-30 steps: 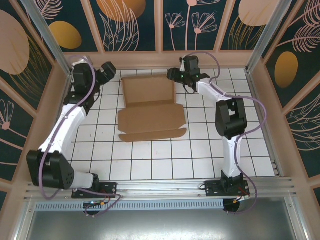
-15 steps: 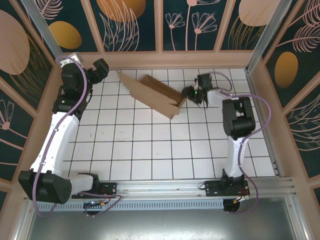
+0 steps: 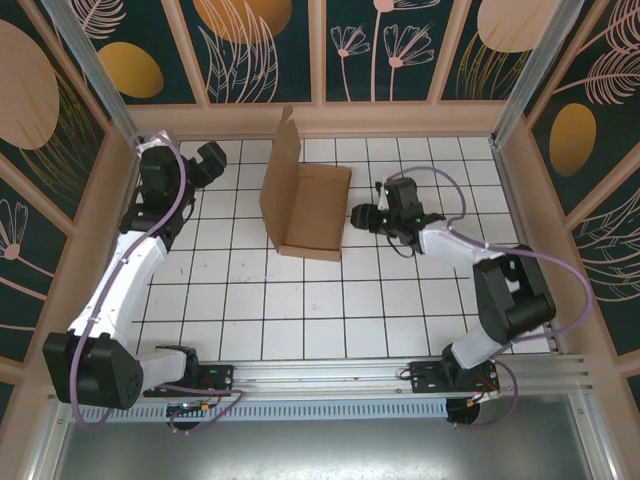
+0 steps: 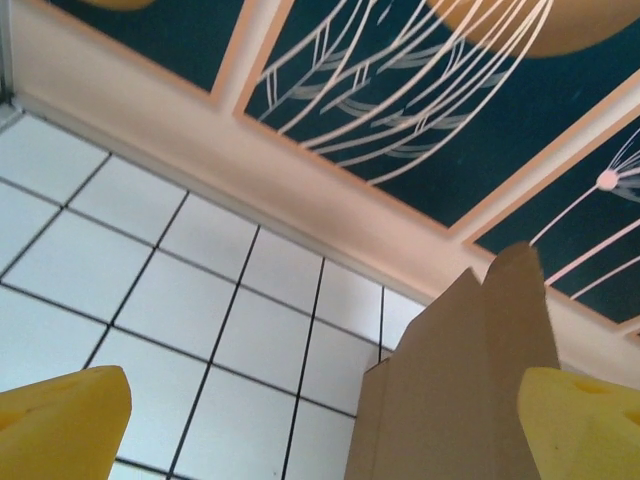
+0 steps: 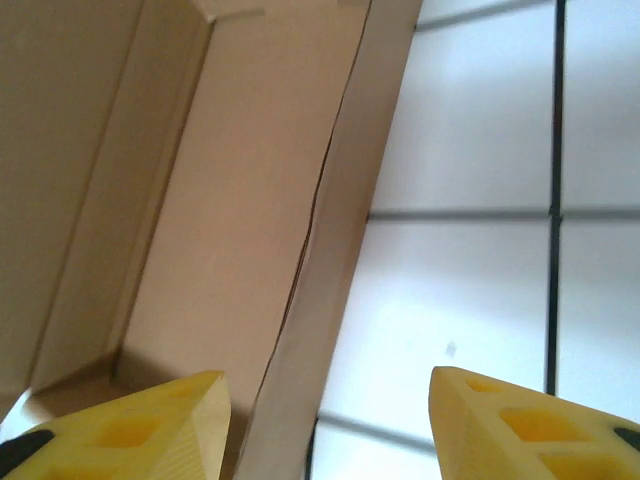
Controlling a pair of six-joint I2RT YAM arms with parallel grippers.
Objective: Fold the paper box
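The paper box (image 3: pixel 310 210), plain matte brown cardboard with crease lines, stands partly erected on the white tiled table (image 3: pixel 300 300), with one tall flap upright. My right pincer (image 3: pixel 362 215) is at the box's right edge. Its yellow wedge fingers (image 5: pixel 150 420) are parted above a thin side wall without clamping it. My left pincer (image 3: pixel 215 160), left of the box, gapes wide and holds nothing.
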